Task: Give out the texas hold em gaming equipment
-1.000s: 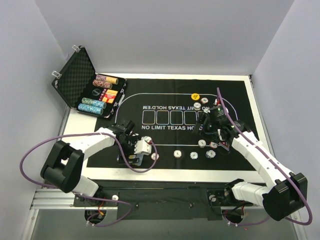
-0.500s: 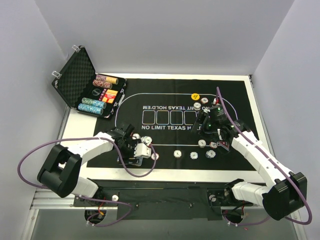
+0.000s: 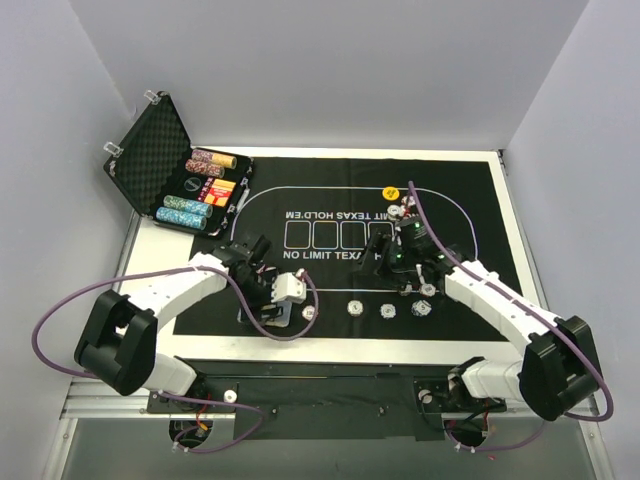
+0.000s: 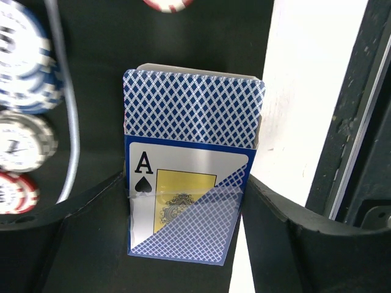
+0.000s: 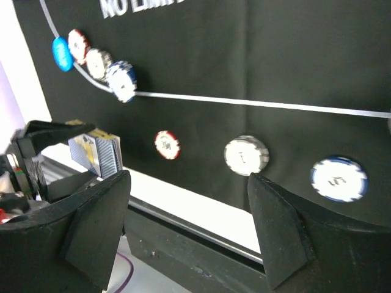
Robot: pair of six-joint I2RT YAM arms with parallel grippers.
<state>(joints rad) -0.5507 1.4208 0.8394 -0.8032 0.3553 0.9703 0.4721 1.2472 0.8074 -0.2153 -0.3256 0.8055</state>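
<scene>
My left gripper (image 4: 186,183) is shut on a deck of playing cards (image 4: 192,152), its box blue-backed with an ace of spades on the front. The deck (image 3: 260,316) is at the mat's near edge, partly over the white table border; I cannot tell whether it is lifted. My right gripper (image 5: 189,183) hangs open over the mat's middle right (image 3: 388,262), with nothing between its fingers. Beyond it, poker chips lie in a row: red (image 5: 167,144), white (image 5: 246,154), blue (image 5: 339,179). More chips (image 4: 24,55) lie left of the deck.
The black felt mat (image 3: 470,200) covers most of the table. An open black case (image 3: 150,150) with rows of chips (image 3: 195,185) stands at the back left. A yellow button (image 3: 389,192) and some chips (image 3: 405,210) lie at the mat's far right.
My left gripper, open a second ago, has closed on the deck. My right arm has swung left and nearer, from the chips at the right toward the mat's middle, staying open.
</scene>
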